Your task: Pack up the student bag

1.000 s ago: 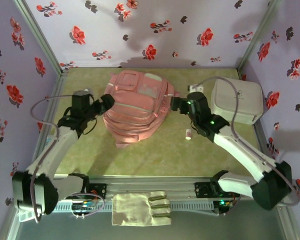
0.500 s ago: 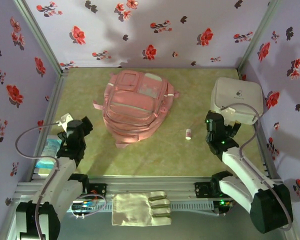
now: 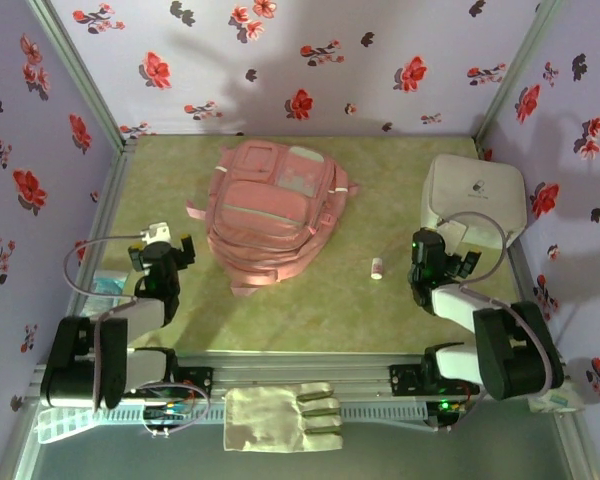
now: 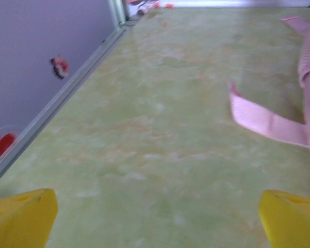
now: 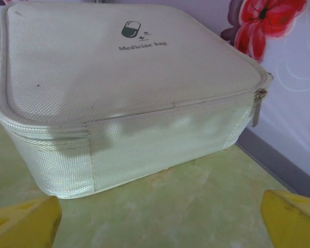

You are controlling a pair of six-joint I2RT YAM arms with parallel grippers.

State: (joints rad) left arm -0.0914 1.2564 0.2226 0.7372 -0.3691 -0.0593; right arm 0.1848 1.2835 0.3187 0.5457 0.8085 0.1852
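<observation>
**Top view:** 2 arms folded low at the near edge of the table (image 3: 310, 310). Left gripper (image 3: 163, 250) spread and empty, with the student bag (image 3: 270, 215) ahead and to its right, lying flat on the table, no pocket visibly open. Right gripper (image 3: 438, 250) likewise spread and empty. White medicine bag (image 3: 475, 200) just ahead of it, small bottle (image 3: 377, 267) off to its left on bare table, between it and the pink bag.

**Left wrist view:** yellow fingertips (image 4: 20, 217) wide apart at the bottom corners, nothing between them. Loose pink strap (image 4: 266, 121) ahead and to the right, trailing from the bag's edge at far right. Judged risk: catching that strap on a reach and dragging the soft bag instead of opening it.

**Right wrist view:** fingers parted again, gripping nothing. Medicine bag directly ahead, broad for a 2-finger pinch, zip pull (image 5: 257, 103) hanging at its right corner. Likely trouble: pads sliding off the woven lid, or nipping the zip pull alone and tipping the case. With no opening held ready, also a chance of pushing the case against closed fabric and shoving the bag away. Bottle small and round, apt to roll if clipped.
</observation>
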